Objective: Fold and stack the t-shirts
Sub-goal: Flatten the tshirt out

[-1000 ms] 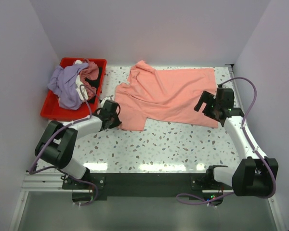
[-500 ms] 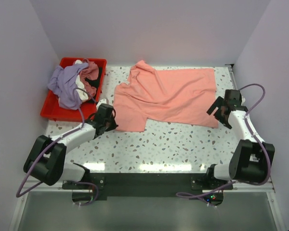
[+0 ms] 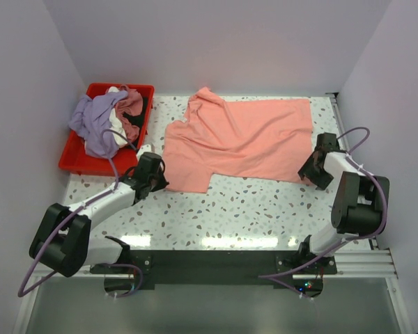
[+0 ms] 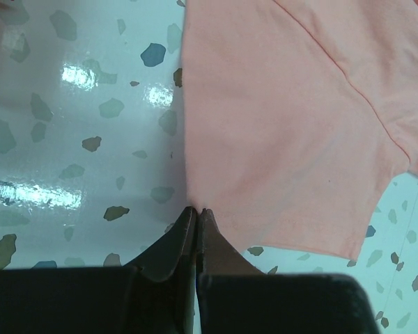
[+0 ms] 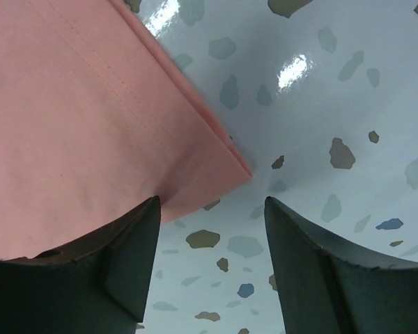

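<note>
1. Top external view: spare t-shirts (image 3: 97,125) sit heaped in the red bin (image 3: 71,161).
2. The left gripper (image 3: 160,182), pinched closed, has risen slightly at the sleeve edge of the salmon t-shirt (image 3: 244,139), which is spread on the table. I cannot tell whether it holds cloth.
3. The right gripper (image 3: 312,171) has dropped, jaws apart astride the hem corner. Folding looks imminent.

The speckled white tabletop (image 3: 251,205) I worked over carried a salmon-pink t-shirt (image 3: 244,139) spread flat across its far half, reaching close to the right edge, and a red bin (image 3: 71,163) at its far left corner, near the shirt's sleeve
</note>
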Controlling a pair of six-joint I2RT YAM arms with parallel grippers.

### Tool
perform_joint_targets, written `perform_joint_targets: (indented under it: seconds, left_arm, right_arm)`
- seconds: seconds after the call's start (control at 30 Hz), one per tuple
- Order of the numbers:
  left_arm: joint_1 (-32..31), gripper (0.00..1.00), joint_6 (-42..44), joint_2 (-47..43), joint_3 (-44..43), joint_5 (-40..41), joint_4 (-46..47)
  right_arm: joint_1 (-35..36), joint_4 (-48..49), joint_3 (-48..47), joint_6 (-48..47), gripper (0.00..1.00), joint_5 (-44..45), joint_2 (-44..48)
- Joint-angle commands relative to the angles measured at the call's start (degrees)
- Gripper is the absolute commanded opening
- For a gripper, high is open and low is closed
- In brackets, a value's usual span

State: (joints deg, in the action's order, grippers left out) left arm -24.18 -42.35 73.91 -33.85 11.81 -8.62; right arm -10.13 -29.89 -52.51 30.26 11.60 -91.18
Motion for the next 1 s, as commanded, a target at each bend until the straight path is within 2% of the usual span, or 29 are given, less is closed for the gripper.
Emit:
perform_joint_targets:
  seconds: [0.0,0.27,0.43,0.6,0.63,0.83,0.97]
  left_arm:
    - [-0.34,0.00,0.77,-1.40,0.71,1.63,0.89]
    - [-0.34,0.00,1.30,-1.66,0.71,1.55,1.33]
    - [-0.34,0.00,1.22,-1.75,0.19,1.90,0.45]
    - [-0.34,0.00,1.04,-2.98,-0.69,1.63,0.27]
    - [-0.34,0.00,1.13,-3.24,-0.78,1.55,0.19]
    - [-0.34,0.00,0.86,-6.14,-4.73,0.58,-0.52]
    - [-0.34,0.00,1.04,-10.35,-10.87,0.14,-0.69]
  right_arm:
    - [-0.06,2.82,-2.42,1.29,0.64,3.08,-1.10]
    - [-0.06,7.03,-1.45,0.59,0.57,0.54,-6.02]
    - [-0.06,7.74,-0.49,0.41,0.26,-2.89,-6.82]
    - [-0.06,7.30,1.79,0.50,0.08,-2.89,-1.74]
    - [-0.06,7.30,2.06,0.59,0.01,-2.89,-1.03]
    - [-0.06,4.59,1.28,-0.82,0.00,-4.21,7.57]
    - [-0.06,-0.16,-2.85,-1.96,0.00,-4.04,14.17]
